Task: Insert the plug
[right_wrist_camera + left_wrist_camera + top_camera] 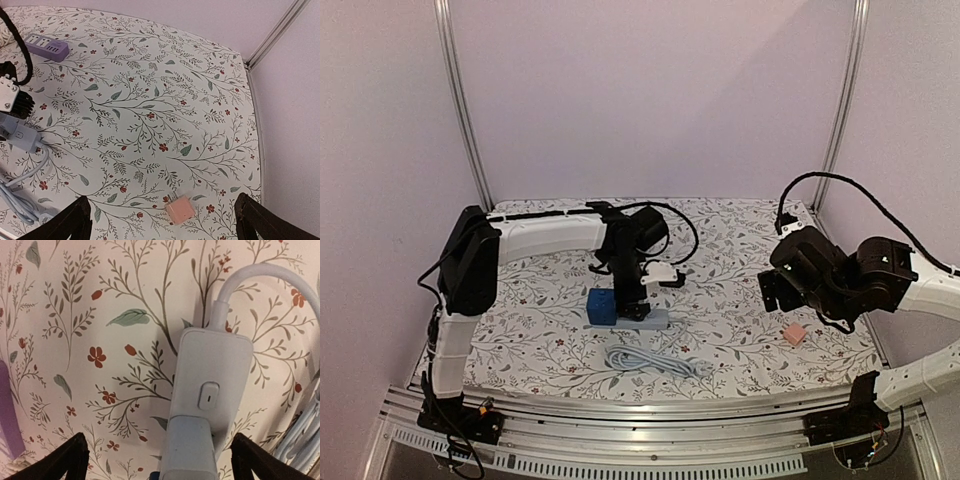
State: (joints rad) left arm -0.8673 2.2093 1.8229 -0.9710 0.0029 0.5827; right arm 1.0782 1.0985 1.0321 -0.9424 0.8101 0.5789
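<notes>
A pale power strip [212, 375] with a rocker switch [208, 395] lies on the flowered cloth, its cord curving off at the top. A whitish plug block [192, 450] stands on the strip's near end. My left gripper [160, 466] is open around the block, with its dark fingertips [65, 462] well clear on both sides. From above, the left gripper [635, 298] hovers over the strip [658, 321], beside a blue cube [602, 306]. A pink plug [178, 208] lies loose with its prongs up-left, below my open right gripper [165, 225], which holds nothing.
A coiled white cable [655, 362] lies in front of the strip. A purple power strip [47, 46] sits at the far left of the right wrist view. The pink plug [794, 334] lies close to the right wall. Metal rails run along the table's near edge.
</notes>
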